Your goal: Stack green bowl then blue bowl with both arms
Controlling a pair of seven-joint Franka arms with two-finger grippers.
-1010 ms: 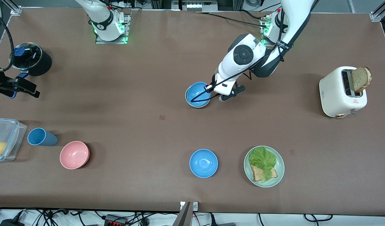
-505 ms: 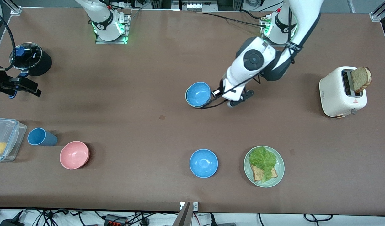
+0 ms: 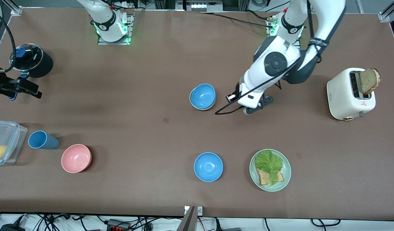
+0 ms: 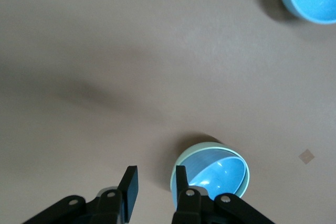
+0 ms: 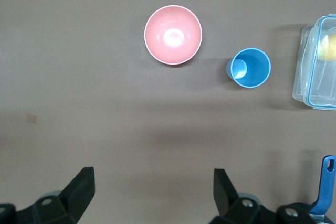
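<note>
Inspecting the stack: blue bowl (image 3: 203, 95) seated inside green bowl (image 3: 194, 105), rims not level, only a thin pale green edge showing around it. Judged complete as a stack; remaining step judged to be clearing the left gripper (image 4: 154, 188) away.

Left gripper: empty, jaws slightly parted, nothing between the fingers (image 4: 128, 186). Hovers over bare table (image 4: 105, 51), with the nested pair just beside it toward the right arm's end. One fingertip looks very near the green rim in the left wrist view; well clear of it, not touching.

Recommended handling: lift straight up before any sideways travel, keeping the jaws as they are. No sweep toward the stack, since light plastic bowls are likely to slide or tip at a nudge. Mind the loose black cable (image 3: 225, 111) looping off the wrist toward the bowls; a snag there is the main risk.

Second blue bowl (image 3: 208, 166) well apart from the left gripper, not part of the stack; leave alone.

Right gripper (image 5: 152, 188): jaws wide apart, empty, waiting over the right arm's end of the table, with pink bowl (image 5: 173, 35) and blue cup (image 5: 251, 67) in sight.
</note>
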